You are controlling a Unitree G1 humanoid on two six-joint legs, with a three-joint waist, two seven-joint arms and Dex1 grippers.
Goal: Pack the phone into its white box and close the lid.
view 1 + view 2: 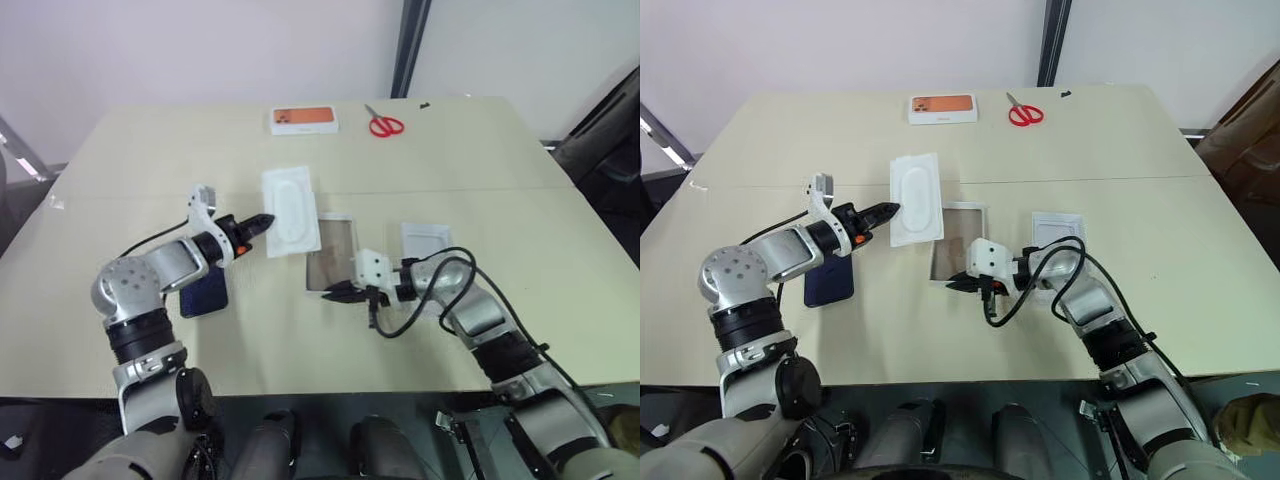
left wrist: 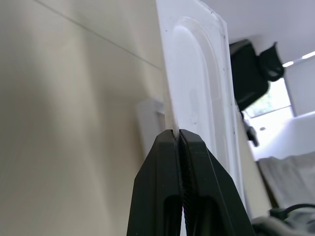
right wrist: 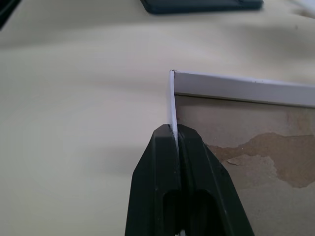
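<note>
My left gripper (image 1: 264, 222) is shut on the edge of a flat white insert (image 1: 290, 208) with a pill-shaped recess, holding it lifted and tilted above the table; the left wrist view shows the fingers (image 2: 197, 147) pinching its rim. The white box (image 1: 334, 222) with a tan-brown floor lies in the middle of the table. My right gripper (image 1: 336, 293) is shut on the box's near wall by a corner (image 3: 171, 98). The dark navy phone (image 1: 206, 294) lies flat under my left forearm, partly hidden. The lid (image 1: 428, 240) lies just right of the box, behind my right wrist.
A white box with an orange top (image 1: 303, 119) and red-handled scissors (image 1: 384, 124) lie at the table's far edge. A black cable (image 1: 420, 300) loops around my right wrist. The table's front edge runs close below both arms.
</note>
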